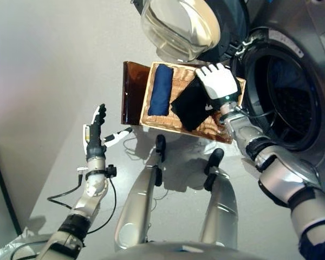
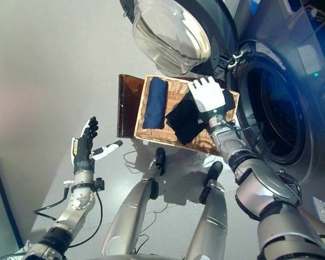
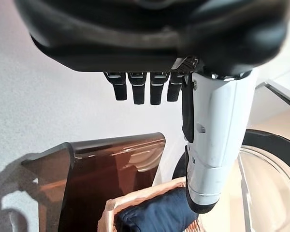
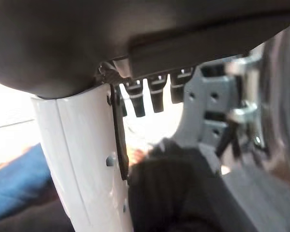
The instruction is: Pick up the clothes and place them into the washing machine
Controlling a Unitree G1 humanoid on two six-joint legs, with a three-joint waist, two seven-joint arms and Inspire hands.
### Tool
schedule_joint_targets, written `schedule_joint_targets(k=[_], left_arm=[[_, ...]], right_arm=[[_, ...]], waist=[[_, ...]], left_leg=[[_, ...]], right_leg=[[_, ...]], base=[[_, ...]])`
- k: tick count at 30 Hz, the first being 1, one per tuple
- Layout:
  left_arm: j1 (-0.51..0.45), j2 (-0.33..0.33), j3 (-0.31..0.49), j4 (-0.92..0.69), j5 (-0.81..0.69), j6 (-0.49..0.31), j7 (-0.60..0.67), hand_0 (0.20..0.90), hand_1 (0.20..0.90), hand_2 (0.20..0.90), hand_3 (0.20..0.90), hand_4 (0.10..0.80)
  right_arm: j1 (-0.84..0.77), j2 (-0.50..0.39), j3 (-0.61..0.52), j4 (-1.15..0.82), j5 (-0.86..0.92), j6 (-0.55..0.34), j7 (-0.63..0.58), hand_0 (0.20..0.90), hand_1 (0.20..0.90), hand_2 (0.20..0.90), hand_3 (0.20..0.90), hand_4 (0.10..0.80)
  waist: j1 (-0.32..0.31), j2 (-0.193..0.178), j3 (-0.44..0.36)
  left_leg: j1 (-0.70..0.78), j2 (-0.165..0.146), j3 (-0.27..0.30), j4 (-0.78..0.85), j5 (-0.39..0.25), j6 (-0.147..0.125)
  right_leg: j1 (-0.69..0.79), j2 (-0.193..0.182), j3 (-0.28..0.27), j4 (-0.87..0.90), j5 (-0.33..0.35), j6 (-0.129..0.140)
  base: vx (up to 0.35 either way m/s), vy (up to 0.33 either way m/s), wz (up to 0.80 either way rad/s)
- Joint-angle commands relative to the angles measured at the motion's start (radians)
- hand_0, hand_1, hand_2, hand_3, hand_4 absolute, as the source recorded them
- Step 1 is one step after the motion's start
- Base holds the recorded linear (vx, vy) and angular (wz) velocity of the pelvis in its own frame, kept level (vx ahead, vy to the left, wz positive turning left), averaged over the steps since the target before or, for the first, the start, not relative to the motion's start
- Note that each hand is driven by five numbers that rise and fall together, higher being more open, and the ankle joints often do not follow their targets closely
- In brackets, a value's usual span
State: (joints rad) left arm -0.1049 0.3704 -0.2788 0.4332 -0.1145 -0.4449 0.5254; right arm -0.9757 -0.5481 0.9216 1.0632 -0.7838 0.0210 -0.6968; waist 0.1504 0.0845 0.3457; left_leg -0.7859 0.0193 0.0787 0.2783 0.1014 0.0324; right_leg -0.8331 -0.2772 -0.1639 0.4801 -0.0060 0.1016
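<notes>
Lying in the wicker basket (image 1: 151,116), the black garment (image 1: 192,105) sits directly under the right hand (image 1: 219,81), fingers straight and unclenched above it, nothing gripped; the rolled blue garment (image 1: 161,89) runs lengthwise alongside; the left hand (image 1: 95,132) hangs relaxed well apart over grey floor (image 1: 43,65); the washing machine drum (image 1: 284,97) gapes just beside the basket, door (image 1: 179,24) swung wide.

Laundry rm: front-load washing machine (image 1: 284,103) w/ open door (image 1: 179,24), wicker basket (image 1: 176,125)
</notes>
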Motion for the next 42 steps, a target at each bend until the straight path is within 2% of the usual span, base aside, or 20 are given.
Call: schedule_joint_targets(k=[1, 5, 9, 10, 11, 17, 18, 23, 26, 35, 42], left_arm=[[0.017, 0.065, 0.059, -0.059, 0.007, -0.091, 0.051, 0.900, 0.900, 0.900, 0.900, 0.800], [0.020, 0.065, 0.046, -0.055, -0.002, -0.089, 0.046, 0.900, 0.900, 0.900, 0.900, 0.800], [0.023, 0.065, 0.048, -0.052, -0.014, -0.087, 0.041, 0.900, 0.900, 0.900, 0.900, 0.800], [0.024, 0.062, 0.045, -0.051, -0.017, -0.086, 0.040, 0.900, 0.900, 0.900, 0.900, 0.800], [0.027, 0.062, 0.047, -0.060, -0.018, -0.084, 0.037, 0.900, 0.900, 0.900, 0.900, 0.800], [0.044, 0.061, 0.064, -0.055, -0.015, -0.085, 0.036, 0.900, 0.900, 0.900, 0.900, 0.800], [0.043, 0.061, 0.063, -0.055, -0.016, -0.087, 0.037, 0.900, 0.900, 0.900, 0.900, 0.800], [0.048, 0.065, 0.073, -0.073, -0.014, -0.092, 0.042, 0.900, 0.900, 0.900, 0.900, 0.800], [0.043, 0.066, 0.081, -0.094, -0.010, -0.098, 0.051, 0.900, 0.900, 0.900, 0.900, 0.800], [0.059, 0.057, 0.116, -0.152, 0.002, -0.103, 0.056, 0.900, 0.900, 0.900, 0.900, 0.800], [0.063, 0.045, 0.144, -0.184, 0.005, -0.099, 0.052, 0.900, 0.900, 0.900, 0.900, 0.800]], right_arm=[[-0.047, -0.102, -0.022, -0.159, -0.036, -0.018, -0.066, 0.900, 0.900, 0.900, 0.900, 0.800], [-0.046, -0.110, -0.015, -0.172, -0.033, -0.028, -0.057, 0.900, 0.900, 0.900, 0.900, 0.800], [-0.062, -0.083, 0.008, -0.136, -0.016, -0.038, -0.039, 0.900, 0.900, 0.900, 0.900, 0.800], [-0.061, -0.074, 0.015, -0.125, -0.013, -0.040, -0.035, 0.900, 0.900, 0.900, 0.900, 0.800], [-0.063, -0.065, 0.022, -0.119, -0.013, -0.041, -0.032, 0.900, 0.900, 0.900, 0.900, 0.800], [-0.050, -0.035, 0.057, -0.091, -0.022, -0.054, -0.012, 0.900, 0.900, 0.900, 0.900, 0.800], [-0.050, -0.031, 0.064, -0.082, -0.023, -0.054, -0.010, 0.900, 0.900, 0.900, 0.900, 0.800], [-0.047, -0.012, 0.078, -0.060, -0.010, -0.058, -0.006, 0.900, 0.900, 0.900, 0.900, 0.800], [-0.043, 0.023, 0.073, 0.035, 0.009, -0.046, -0.019, 0.900, 0.900, 0.900, 0.900, 0.800], [-0.030, 0.052, 0.042, 0.202, 0.031, -0.005, -0.021, 0.900, 0.900, 0.900, 0.900, 0.800], [-0.048, 0.031, 0.022, 0.327, 0.029, 0.036, -0.003, 0.900, 0.900, 0.900, 0.900, 0.800]], waist=[[0.016, -0.016, -0.010], [0.014, -0.023, -0.010], [0.019, -0.029, -0.007], [0.021, -0.031, -0.012], [0.022, -0.029, -0.006], [0.027, -0.031, -0.004], [0.027, -0.033, -0.010], [0.031, -0.039, -0.002], [0.041, -0.034, -0.001], [0.064, -0.009, -0.002], [0.088, 0.026, -0.010]], left_leg=[[-0.033, 0.031, -0.030, 0.020, -0.073, -0.100], [-0.027, 0.036, -0.034, 0.014, -0.068, -0.103], [-0.026, 0.045, -0.039, 0.006, -0.061, -0.108], [-0.017, 0.045, -0.046, 0.009, -0.088, -0.115], [-0.029, 0.047, -0.042, 0.007, -0.059, -0.110], [-0.043, 0.049, -0.054, 0.012, -0.059, -0.114], [-0.035, 0.050, -0.061, 0.012, -0.085, -0.121], [-0.053, 0.052, -0.064, 0.029, -0.092, -0.123], [-0.087, 0.049, -0.071, 0.065, -0.104, -0.123], [-0.162, 0.042, -0.077, 0.155, -0.138, -0.120], [-0.244, 0.024, -0.081, 0.229, -0.156, -0.121]], right_leg=[[0.057, 0.011, -0.016, -0.088, 0.013, 0.004], [0.063, 0.014, -0.025, -0.092, 0.014, 0.006], [0.062, 0.015, -0.037, -0.094, 0.011, 0.007], [0.070, 0.016, -0.031, -0.085, -0.016, 0.016], [0.061, 0.014, -0.041, -0.090, 0.009, 0.007], [0.050, 0.014, -0.054, -0.067, -0.005, 0.006], [0.057, 0.016, -0.048, -0.061, -0.031, 0.015], [0.043, 0.015, -0.054, -0.039, -0.043, 0.014], [0.019, 0.007, -0.059, 0.003, -0.060, 0.012], [-0.045, -0.016, -0.055, 0.105, -0.096, 0.006], [-0.132, -0.024, -0.040, 0.220, -0.138, -0.003]], base=[[-0.009, -0.024, -0.08], [-0.004, -0.021, -0.06], [0.020, -0.034, -0.04], [0.000, 0.000, 0.00], [0.000, 0.000, 0.00], [0.006, -0.010, 0.02], [0.116, -0.035, 0.07], [0.029, -0.010, 0.04], [0.008, -0.015, 0.13], [0.020, 0.015, 0.12], [-0.009, 0.007, 0.08]])
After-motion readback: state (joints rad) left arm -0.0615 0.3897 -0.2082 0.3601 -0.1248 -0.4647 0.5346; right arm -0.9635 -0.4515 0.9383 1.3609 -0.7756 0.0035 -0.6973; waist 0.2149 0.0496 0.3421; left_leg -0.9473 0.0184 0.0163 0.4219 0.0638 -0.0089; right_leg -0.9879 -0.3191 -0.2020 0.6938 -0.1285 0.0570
